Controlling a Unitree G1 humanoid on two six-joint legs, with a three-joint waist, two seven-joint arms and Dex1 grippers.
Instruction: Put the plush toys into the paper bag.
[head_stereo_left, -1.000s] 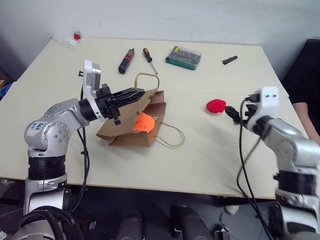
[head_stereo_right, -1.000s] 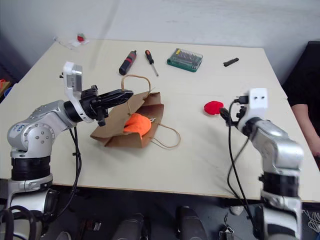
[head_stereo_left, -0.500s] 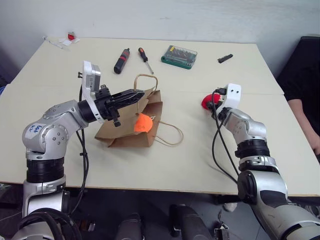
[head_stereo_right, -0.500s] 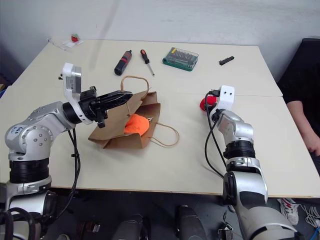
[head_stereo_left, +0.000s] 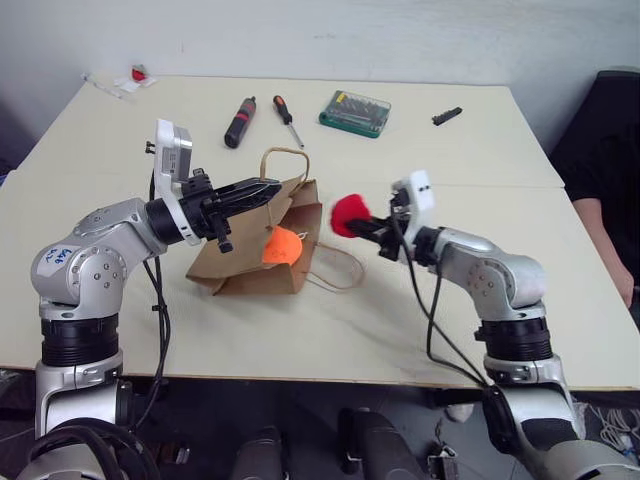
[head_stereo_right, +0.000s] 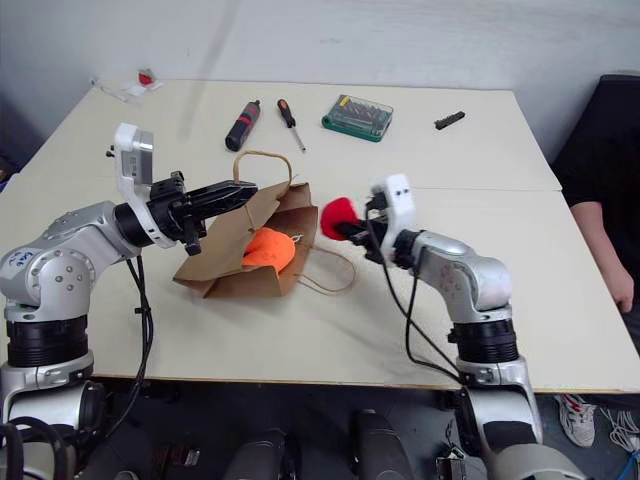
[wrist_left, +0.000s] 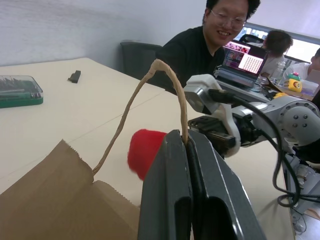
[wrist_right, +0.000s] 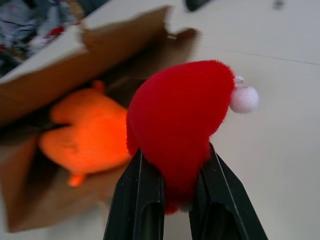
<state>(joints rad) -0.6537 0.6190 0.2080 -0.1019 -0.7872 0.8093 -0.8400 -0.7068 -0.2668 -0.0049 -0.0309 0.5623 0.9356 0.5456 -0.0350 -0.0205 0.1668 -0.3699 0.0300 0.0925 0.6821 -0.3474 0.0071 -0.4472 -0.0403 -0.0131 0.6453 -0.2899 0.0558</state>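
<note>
- Head views: paper bag is lying on the table, mouth held up by the left gripper, clamped tight on one loop handle. Orange plush toy is seen in the bag mouth, just below that gripper. Red plush toy is pinched in the right gripper, raised off the table just beside the bag opening.
- Left wrist view: handle is pinched between the closed fingers; red toy and right gripper are seen just beyond them.
- Right wrist view: fingers are clamped on the red toy; orange toy sits in the bag just ahead.
</note>
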